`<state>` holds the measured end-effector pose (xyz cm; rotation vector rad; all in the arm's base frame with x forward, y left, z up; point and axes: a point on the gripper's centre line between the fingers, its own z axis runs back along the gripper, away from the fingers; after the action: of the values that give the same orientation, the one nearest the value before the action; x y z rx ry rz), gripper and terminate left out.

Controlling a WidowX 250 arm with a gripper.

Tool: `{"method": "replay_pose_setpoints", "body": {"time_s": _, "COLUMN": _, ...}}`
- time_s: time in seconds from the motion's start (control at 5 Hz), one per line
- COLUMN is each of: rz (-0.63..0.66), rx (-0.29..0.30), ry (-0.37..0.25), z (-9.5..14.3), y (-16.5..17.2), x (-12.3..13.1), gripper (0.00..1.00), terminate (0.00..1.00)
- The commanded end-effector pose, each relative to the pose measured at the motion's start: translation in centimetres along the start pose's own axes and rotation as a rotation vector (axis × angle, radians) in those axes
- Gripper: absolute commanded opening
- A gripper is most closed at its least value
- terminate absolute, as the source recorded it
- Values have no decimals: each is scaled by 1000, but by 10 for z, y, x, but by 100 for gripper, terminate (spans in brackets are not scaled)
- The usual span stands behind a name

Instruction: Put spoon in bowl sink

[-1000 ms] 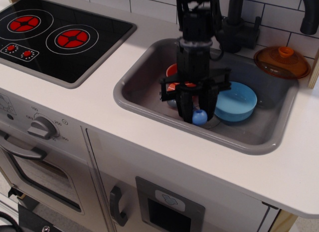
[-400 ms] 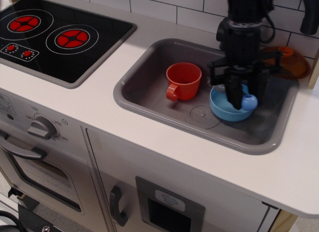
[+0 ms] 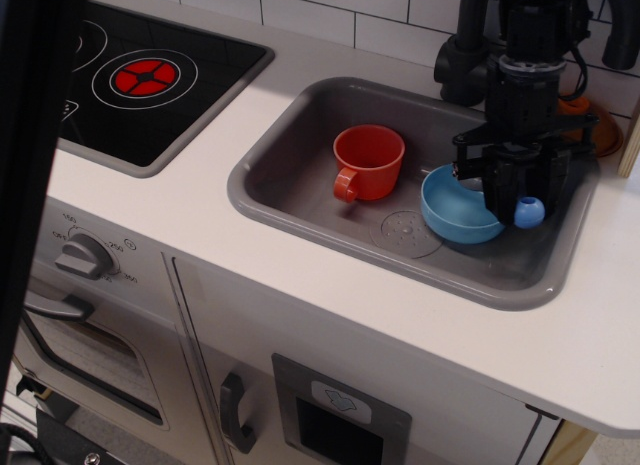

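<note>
One spoon (image 3: 527, 211) between jaws, over bowl (image 3: 455, 207)

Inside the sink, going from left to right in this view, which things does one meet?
Red cup → drain mark → blue bowl → tool gripping the spoon.

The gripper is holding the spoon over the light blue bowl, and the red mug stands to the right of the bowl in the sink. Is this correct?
Not quite. The observation.image view shows the red mug to the left of the light blue bowl, not the right. The rest holds: the gripper holds the spoon at the bowl's right edge, inside the sink.
</note>
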<state>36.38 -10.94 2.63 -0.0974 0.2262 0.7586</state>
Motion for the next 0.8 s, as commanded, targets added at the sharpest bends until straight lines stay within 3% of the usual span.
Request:
{"method": "replay_pose_setpoints", "body": {"time_s": 0.0, "rz": -51, "rx": -69, "ry": -124, "z": 21, "y": -10, "x": 1, "gripper": 0, "terminate": 0}}
{"method": "replay_pose_setpoints", "body": {"time_s": 0.4, "rz": -63, "rx": -57, "ry": -123, "z": 16, "y": -6, "x": 4, "gripper": 0, "terminate": 0}}
{"method": "replay_pose_setpoints", "body": {"time_s": 0.6, "rz": -66, "rx": -42, "ry": -117, "z": 16, "y": -7, "x": 6, "gripper": 100, "terminate": 0}}
